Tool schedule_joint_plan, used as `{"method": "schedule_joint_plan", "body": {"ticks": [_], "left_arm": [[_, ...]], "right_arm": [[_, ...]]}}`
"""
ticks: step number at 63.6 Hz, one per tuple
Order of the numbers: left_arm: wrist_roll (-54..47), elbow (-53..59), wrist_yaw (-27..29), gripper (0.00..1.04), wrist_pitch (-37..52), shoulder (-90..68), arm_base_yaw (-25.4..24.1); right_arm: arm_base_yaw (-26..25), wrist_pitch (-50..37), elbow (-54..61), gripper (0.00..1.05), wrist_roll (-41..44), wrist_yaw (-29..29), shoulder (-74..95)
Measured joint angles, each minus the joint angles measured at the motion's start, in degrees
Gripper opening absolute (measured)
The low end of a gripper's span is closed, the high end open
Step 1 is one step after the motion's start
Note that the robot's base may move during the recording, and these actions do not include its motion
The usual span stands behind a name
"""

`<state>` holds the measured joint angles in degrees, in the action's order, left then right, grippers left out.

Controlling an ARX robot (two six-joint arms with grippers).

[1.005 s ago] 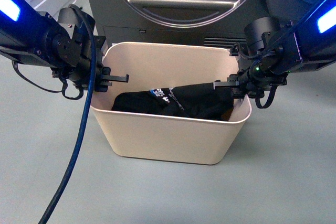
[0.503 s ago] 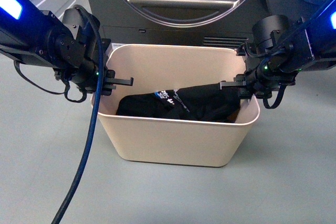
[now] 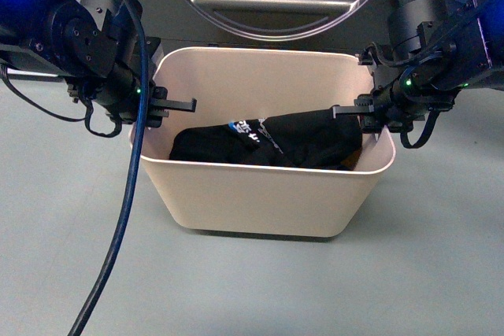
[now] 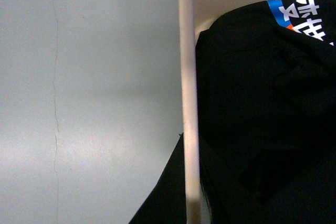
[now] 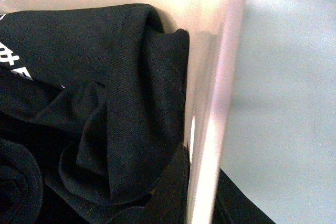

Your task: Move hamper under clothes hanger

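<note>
The hamper (image 3: 260,202) is a beige tub on the grey floor at the centre of the front view, with black clothes (image 3: 268,143) bundled inside. My left gripper (image 3: 161,108) is shut on the rim of its left short side. My right gripper (image 3: 368,112) is shut on the rim of the right short side. In the left wrist view the rim (image 4: 188,77) runs between my dark fingers (image 4: 157,203), with the black garment (image 4: 262,103) beside it. The right wrist view shows the rim (image 5: 220,77) and folded black cloth (image 5: 115,103). The clothes hanger is out of view.
A dark machine with a large round door (image 3: 276,5) stands right behind the hamper. A blue cable (image 3: 126,202) hangs from my left arm down past the tub's left corner. Grey floor (image 3: 441,257) lies in front and to both sides.
The hamper and both grippers have shifted slightly right and higher in the front view, and the tub looks larger. Both grips stay on the rim.
</note>
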<state>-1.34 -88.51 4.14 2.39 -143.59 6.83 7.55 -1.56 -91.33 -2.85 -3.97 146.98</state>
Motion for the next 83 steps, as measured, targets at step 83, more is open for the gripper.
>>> {"method": "schedule_joint_plan", "body": {"ticks": [83], "left_arm": [[0.04,0.63,0.26,0.04,-0.48,0.28,-1.2]], "right_arm": [[1.6,-0.74,0.96,0.06,0.0,0.37,-0.42]]}}
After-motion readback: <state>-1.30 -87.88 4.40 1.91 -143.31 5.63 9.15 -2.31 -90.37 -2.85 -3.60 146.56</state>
